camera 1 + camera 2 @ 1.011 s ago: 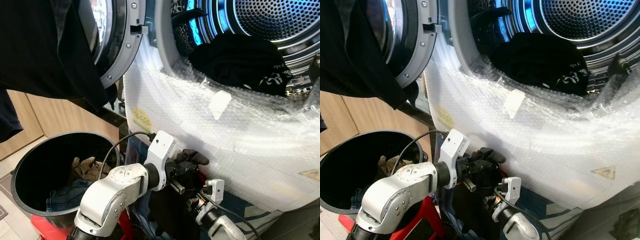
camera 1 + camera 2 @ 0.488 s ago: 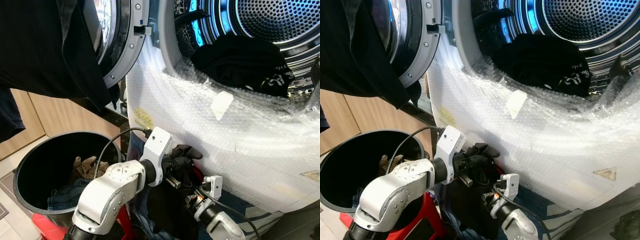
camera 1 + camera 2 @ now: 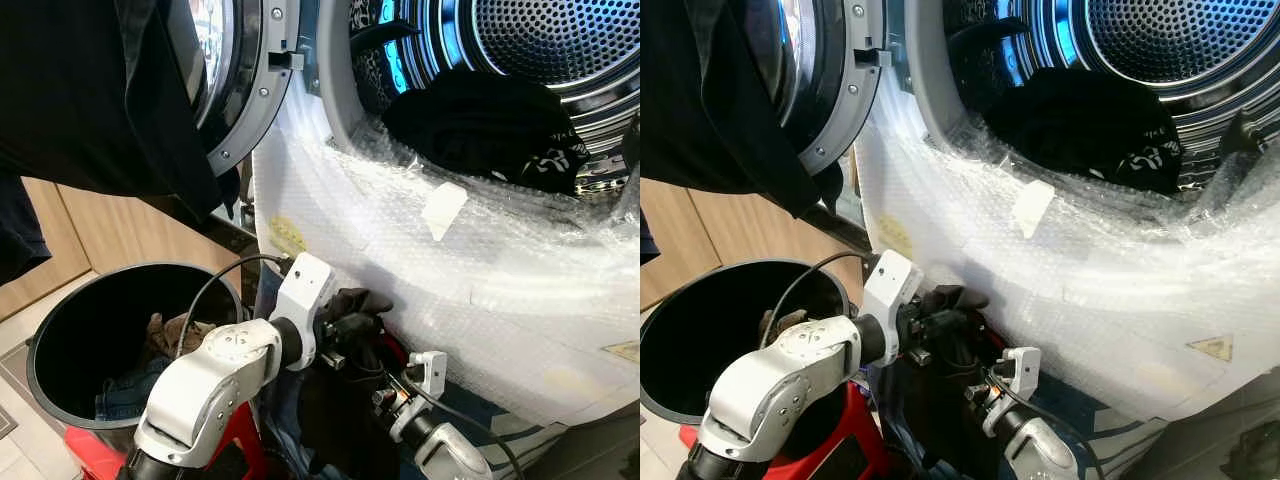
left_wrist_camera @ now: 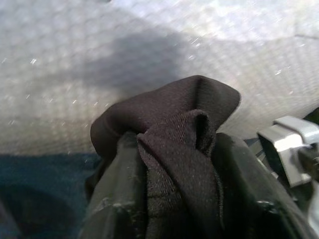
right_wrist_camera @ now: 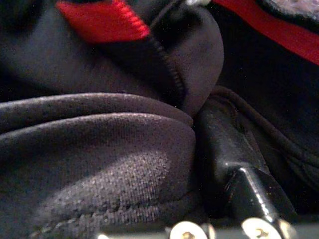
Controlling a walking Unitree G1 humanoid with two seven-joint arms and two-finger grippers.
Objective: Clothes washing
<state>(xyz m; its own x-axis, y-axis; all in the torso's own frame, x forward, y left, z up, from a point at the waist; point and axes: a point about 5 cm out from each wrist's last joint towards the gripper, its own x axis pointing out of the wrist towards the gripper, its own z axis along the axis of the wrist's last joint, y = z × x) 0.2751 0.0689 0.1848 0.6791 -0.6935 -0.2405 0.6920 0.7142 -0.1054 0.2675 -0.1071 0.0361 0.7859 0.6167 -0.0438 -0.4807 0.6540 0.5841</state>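
Left hand (image 3: 352, 318) pinching a dark garment (image 4: 169, 149) right below the washer opening (image 3: 470, 110). Right hand (image 3: 385, 405) lower down, buried in that cloth, can't tell its grip.

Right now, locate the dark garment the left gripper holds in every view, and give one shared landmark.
Left eye view: dark garment bunched at the left gripper, low centre, against the bubble wrap.
Right eye view: same bunch, low, left of centre.
Left wrist view: fold between the black fingers.
Right wrist view: dark fabric; whether it is the same garment, I cannot tell.
Landmark: the bubble wrap.
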